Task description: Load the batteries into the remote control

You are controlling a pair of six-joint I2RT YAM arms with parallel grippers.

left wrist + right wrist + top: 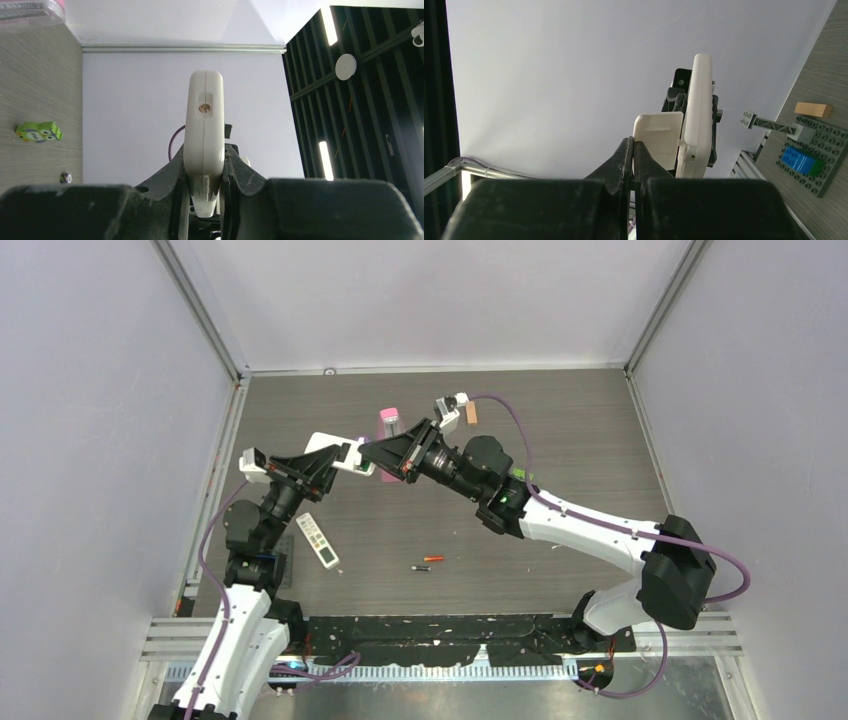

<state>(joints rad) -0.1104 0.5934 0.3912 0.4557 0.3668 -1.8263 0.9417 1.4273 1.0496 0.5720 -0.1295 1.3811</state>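
Top view: the left gripper (332,454) holds a white remote (328,448) up off the table (560,440), near the far middle. From the left wrist, its fingers (235,172) are closed tight on both sides of the remote (204,130), which stands on end. The right gripper (380,456) meets the remote from the right. From the right wrist, its fingers (624,155) are pressed together and look to be pinching the edge of the thin white lid (658,137) that sticks out from the remote (701,115).

Two batteries (434,558) lie on the table nearer the arms' bases, well apart from both grippers. One is red-orange and the other is dark (420,567), just beside it. A second remote (318,540) lies flat to their left. A little wood block (813,109) sits by a gray brick plate (824,135).
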